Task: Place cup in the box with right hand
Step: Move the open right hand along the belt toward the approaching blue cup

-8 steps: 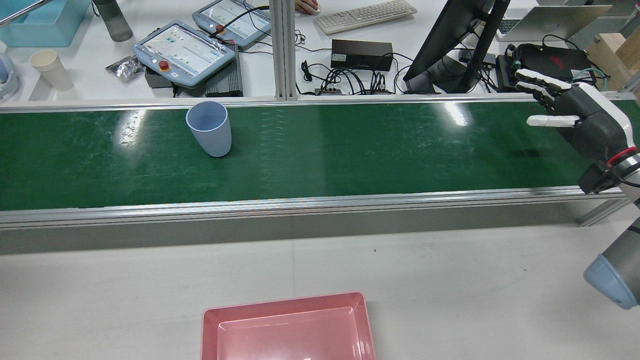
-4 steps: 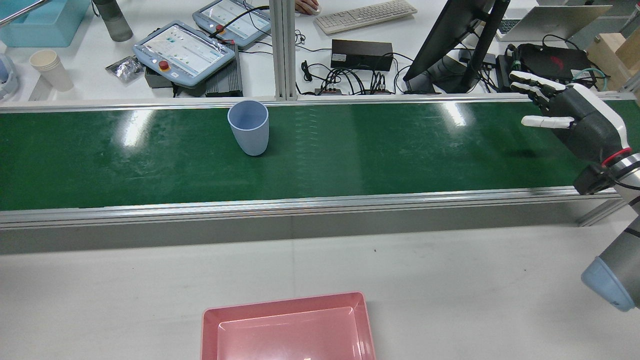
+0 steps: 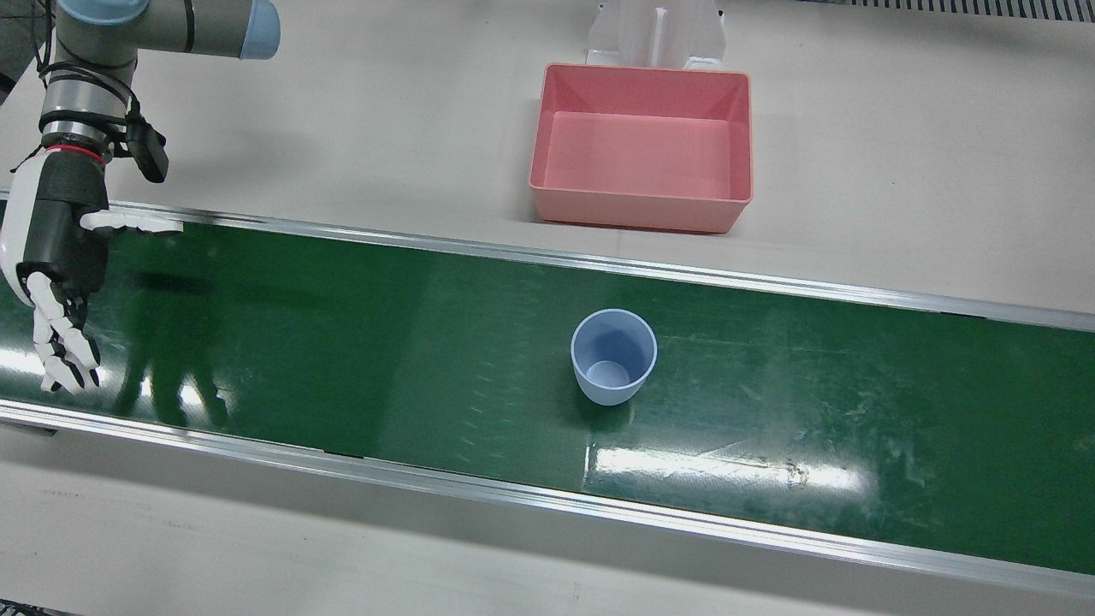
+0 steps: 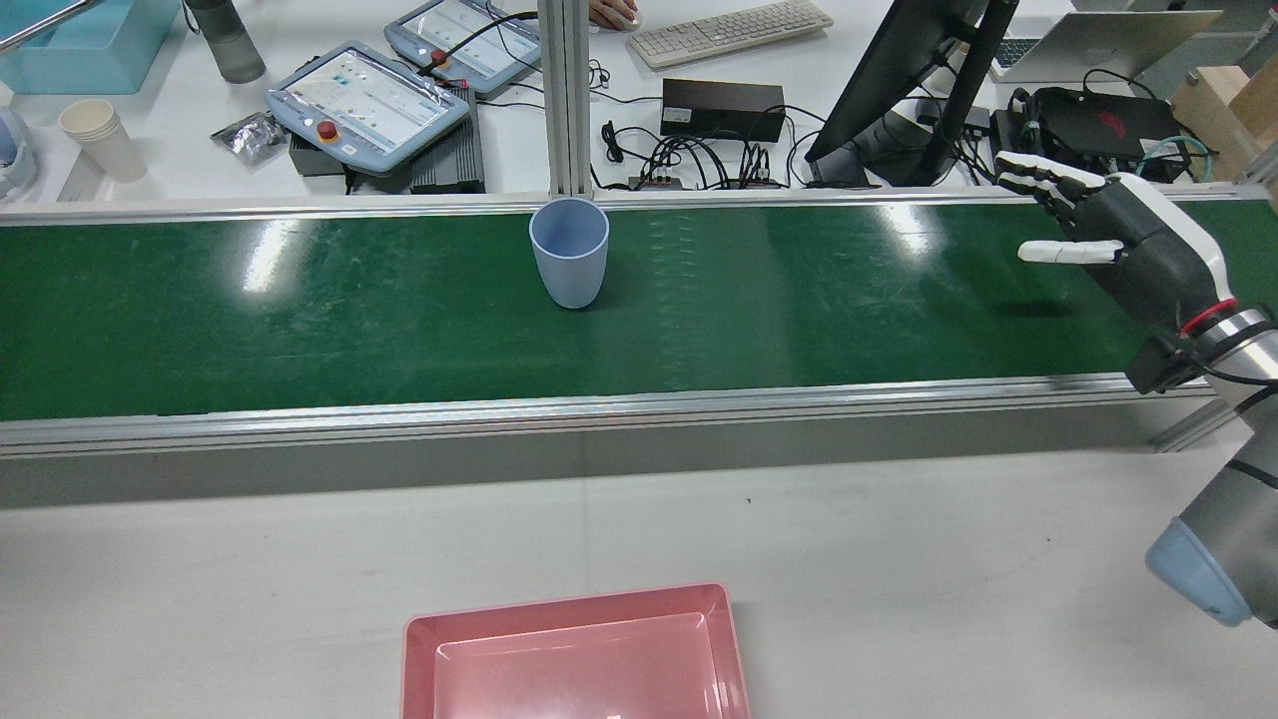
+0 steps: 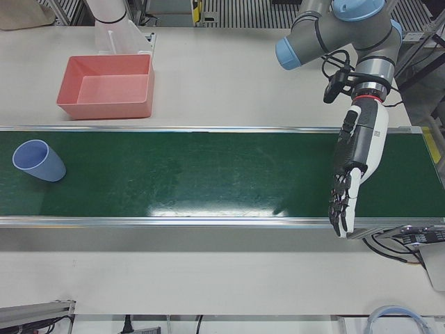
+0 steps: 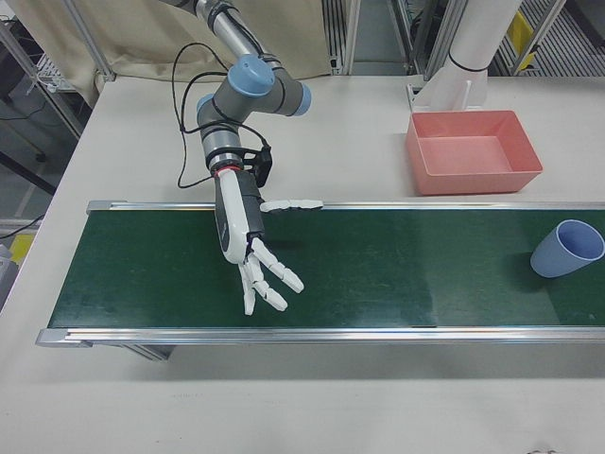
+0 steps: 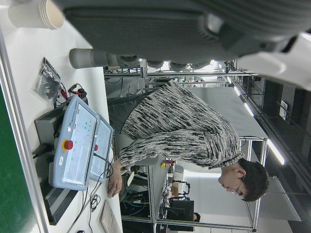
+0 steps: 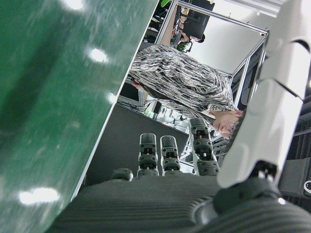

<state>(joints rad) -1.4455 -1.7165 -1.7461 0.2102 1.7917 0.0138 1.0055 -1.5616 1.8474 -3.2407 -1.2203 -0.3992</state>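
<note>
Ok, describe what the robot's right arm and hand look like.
The right arm is silver-grey tubing with pale blue joint caps and black cables looping along it. A red ring marks the wrist. The right hand has a dark grey palm, a white shell on its back, and white fingers with black joints.

A robotics lab: a green conveyor belt (image 4: 300, 320) fronts a far bench (image 4: 180, 150) crowded with teach pendants (image 4: 367, 103), cables and a monitor (image 4: 899, 70).
</note>
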